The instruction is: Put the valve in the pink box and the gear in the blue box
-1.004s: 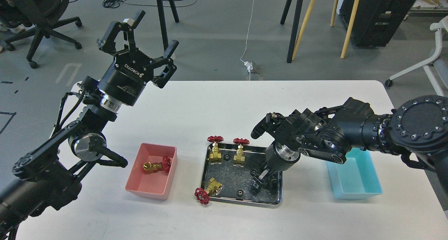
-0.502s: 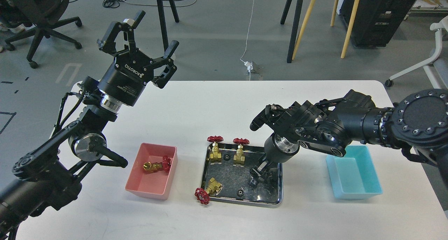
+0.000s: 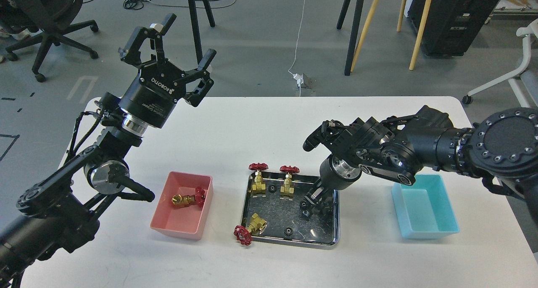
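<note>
The pink box point(image 3: 168, 223) sits front left and holds one valve point(image 3: 188, 199) lying on its side. Two valves point(image 3: 258, 179) point(image 3: 288, 182) stand upright at the back of the steel tray point(image 3: 332, 233). Another valve point(image 3: 249, 229) lies over the tray's front-left rim. Small black gears lie in the tray at the back point(image 3: 272, 189) and at the front point(image 3: 289, 232). My right gripper point(image 3: 307, 209) points down into the tray's right half; it is dark and small, so I cannot tell whether it holds a gear. The blue box point(image 3: 424, 212) at the right is empty. My left gripper point(image 3: 185, 40) is open, raised over the table's far left.
The white table point(image 3: 235, 128) ends just beyond the left arm and well behind the blue box on the right. Chairs, stand legs and cables are on the floor beyond the far edge.
My right gripper has risen a little and drawn back toward the tray's far right side. The left arm has hardly moved.
</note>
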You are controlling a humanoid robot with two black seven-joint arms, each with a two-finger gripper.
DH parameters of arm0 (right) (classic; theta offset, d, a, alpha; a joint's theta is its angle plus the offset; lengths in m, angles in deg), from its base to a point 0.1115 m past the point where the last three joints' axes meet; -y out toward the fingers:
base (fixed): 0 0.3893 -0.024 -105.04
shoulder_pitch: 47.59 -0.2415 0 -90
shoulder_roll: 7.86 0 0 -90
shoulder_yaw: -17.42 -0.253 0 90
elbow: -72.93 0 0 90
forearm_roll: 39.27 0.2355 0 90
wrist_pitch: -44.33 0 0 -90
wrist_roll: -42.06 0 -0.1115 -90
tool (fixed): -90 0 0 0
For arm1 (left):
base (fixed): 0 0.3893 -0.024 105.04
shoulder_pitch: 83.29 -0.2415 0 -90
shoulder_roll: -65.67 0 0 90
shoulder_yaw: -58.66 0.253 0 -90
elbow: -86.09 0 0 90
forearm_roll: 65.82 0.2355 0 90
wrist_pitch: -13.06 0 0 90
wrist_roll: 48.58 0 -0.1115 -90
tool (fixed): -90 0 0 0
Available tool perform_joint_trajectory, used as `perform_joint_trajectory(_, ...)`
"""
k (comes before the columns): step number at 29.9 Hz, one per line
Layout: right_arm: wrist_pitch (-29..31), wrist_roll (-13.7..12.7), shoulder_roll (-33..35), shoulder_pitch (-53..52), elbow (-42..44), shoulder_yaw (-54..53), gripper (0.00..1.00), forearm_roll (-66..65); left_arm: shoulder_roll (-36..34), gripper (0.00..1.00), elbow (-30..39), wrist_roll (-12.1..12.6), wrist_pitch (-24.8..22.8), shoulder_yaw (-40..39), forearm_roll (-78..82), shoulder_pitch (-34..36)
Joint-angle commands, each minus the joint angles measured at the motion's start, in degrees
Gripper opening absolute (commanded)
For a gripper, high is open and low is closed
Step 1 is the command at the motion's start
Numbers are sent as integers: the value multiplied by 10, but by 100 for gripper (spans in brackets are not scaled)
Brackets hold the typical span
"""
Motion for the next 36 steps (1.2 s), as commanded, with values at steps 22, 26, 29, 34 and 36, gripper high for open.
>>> perform_joint_trajectory(22, 0, -2, 0, 15, 14, 1, 36, 0, 1, 94, 0, 0, 0, 0, 0, -2)
perform_joint_trajectory(26, 0, -3, 0, 15, 14, 1, 36, 0, 1, 94, 0, 0, 0, 0, 0, -2)
perform_joint_trajectory(29, 0, -3, 0, 14, 14, 1, 37, 0, 1, 94, 0, 0, 0, 0, 0, -2)
perform_joint_trajectory(34, 0, -3, 0, 8, 15, 1, 40, 0, 1, 94, 0, 0, 0, 0, 0, -2)
perform_joint_trajectory(36, 0, -3, 0, 6, 15, 1, 41, 0, 1, 94, 0, 0, 0, 0, 0, -2)
